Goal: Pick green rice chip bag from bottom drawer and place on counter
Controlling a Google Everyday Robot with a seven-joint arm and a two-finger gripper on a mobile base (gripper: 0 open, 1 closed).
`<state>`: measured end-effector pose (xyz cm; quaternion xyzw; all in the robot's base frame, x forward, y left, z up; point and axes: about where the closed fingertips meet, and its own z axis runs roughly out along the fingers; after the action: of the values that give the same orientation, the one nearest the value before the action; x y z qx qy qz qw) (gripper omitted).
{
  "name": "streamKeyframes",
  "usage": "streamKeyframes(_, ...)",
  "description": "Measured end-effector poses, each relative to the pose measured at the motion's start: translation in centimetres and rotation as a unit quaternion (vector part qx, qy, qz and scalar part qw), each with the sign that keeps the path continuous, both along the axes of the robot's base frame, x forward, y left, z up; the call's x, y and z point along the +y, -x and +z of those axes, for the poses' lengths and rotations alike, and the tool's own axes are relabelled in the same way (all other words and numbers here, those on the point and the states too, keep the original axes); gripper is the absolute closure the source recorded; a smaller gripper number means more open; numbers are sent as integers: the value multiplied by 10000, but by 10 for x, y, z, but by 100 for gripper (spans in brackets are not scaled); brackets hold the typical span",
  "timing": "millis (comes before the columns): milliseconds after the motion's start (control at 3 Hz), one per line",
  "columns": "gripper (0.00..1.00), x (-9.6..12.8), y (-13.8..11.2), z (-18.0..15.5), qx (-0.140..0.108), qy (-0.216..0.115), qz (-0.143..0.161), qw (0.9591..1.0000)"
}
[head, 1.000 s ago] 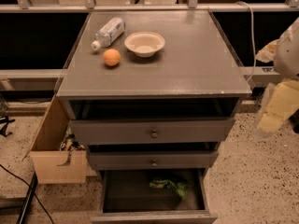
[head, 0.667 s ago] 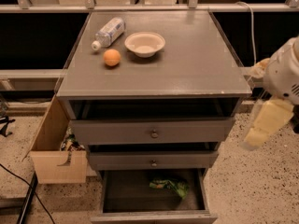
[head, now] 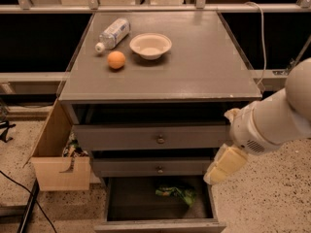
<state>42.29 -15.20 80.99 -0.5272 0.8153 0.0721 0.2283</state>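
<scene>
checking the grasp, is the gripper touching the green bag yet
Apart. Camera view shows the gripper at the bottom drawer's right edge, dark drawer floor visible between it and the green rice chip bag.

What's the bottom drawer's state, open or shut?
Open: the bottom drawer is pulled out, with the green bag lying inside it. The claw hangs just above the drawer's right-hand corner, apart from the bag.

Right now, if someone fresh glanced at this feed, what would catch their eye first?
The bulky white arm at the right, its tool hanging by the right edge of the cabinet, above the open bottom drawer. Inside that drawer lies the green rice chip bag; on the counter sit a bowl, an orange and a bottle on its side.
</scene>
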Motion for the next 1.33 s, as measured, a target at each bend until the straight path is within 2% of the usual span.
streamKeyframes(333, 0, 43, -5, -59, 85, -137, 107, 9998)
streamKeyframes(667, 0, 43, -5, -59, 85, -136, 108, 9998)
streamKeyframes(1000, 0, 37, 3, -99, 206, -13, 112, 9997)
streamKeyframes(1333, 0, 27, 18, -161, 403, 23, 30, 9992)
